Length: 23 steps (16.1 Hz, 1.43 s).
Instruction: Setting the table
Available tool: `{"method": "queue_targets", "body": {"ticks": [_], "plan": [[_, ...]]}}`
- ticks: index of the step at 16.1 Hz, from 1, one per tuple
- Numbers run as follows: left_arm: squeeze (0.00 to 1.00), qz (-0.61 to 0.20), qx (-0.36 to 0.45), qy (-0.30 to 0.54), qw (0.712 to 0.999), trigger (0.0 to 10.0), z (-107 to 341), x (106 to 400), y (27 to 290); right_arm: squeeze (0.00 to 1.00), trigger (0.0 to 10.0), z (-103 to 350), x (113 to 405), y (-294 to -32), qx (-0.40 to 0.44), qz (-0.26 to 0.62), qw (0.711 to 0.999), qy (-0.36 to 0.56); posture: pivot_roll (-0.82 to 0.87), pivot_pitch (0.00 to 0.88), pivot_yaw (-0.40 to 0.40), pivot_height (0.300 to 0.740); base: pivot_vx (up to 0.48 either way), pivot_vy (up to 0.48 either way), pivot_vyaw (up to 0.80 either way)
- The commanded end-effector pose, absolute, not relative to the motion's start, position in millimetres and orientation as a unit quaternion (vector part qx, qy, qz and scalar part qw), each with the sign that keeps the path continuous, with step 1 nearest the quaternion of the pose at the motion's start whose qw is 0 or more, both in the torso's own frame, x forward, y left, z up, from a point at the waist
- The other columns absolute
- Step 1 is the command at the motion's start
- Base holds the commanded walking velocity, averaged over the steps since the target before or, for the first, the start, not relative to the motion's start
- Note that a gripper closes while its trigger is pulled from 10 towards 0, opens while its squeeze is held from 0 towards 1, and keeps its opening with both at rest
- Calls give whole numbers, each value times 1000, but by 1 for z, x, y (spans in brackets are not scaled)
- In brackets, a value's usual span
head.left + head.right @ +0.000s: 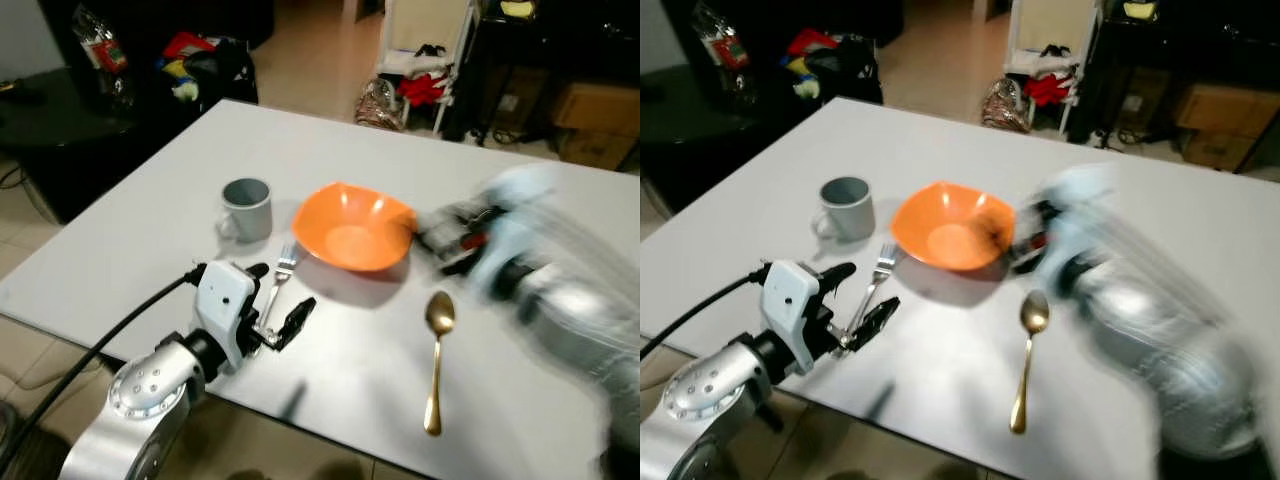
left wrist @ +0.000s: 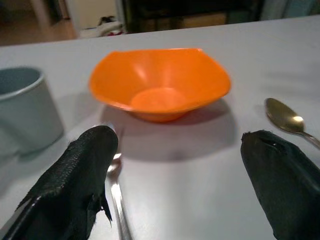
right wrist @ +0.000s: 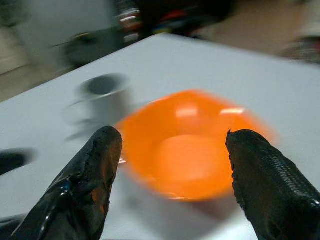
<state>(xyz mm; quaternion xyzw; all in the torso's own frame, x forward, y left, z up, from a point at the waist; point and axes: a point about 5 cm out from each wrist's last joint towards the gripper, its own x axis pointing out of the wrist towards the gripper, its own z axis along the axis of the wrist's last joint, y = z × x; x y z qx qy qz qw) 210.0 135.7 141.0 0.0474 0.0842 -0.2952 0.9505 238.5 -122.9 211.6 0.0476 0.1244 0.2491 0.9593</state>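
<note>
The orange bowl [image 1: 355, 228] is seen mid-tabletop [image 1: 150, 210], directly ahead of the blurred right hand [image 3: 170, 165], apparently empty and spread wide; the left hand [image 1: 283, 318], open and empty, is beside the fork [image 1: 280, 275].

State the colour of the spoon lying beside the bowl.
Gold. The spoon shows best in the left eye view, right of the orange bowl.

The worktop [image 1: 150, 210] is viewed from above and forward by both head eyes. It is skimmed low and close by each wrist camera, between its pincer's fingers; the orange bowl [image 2: 159, 82] is shared by all views.
</note>
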Motion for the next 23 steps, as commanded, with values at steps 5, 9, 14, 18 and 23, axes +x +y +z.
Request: {"method": "queue_targets", "body": {"ticks": [5,9,14,18,23], "plan": [[0,-230,62,84,968,10000,141,199,142,1000,10000,196,242,-111,-112,270,956,-12,86,0,-29,740,0,0,800],[0,-170,66,59,981,10000,143,205,145,1000,10000,174,238,-126,-70,227,971,1,77,0,-19,740,0,0,800],[0,-158,86,73,981,10000,134,201,146,1000,10000,155,229,-130,-33,215,976,12,60,0,6,740,0,0,800],[0,-144,84,66,984,10000,135,206,147,1000,10000,151,232,-131,-19,220,975,16,70,0,-4,740,0,0,800],[0,-144,80,55,985,10000,137,214,142,1000,10000,147,239,-130,-15,222,974,34,61,0,-19,740,0,0,800]]}}
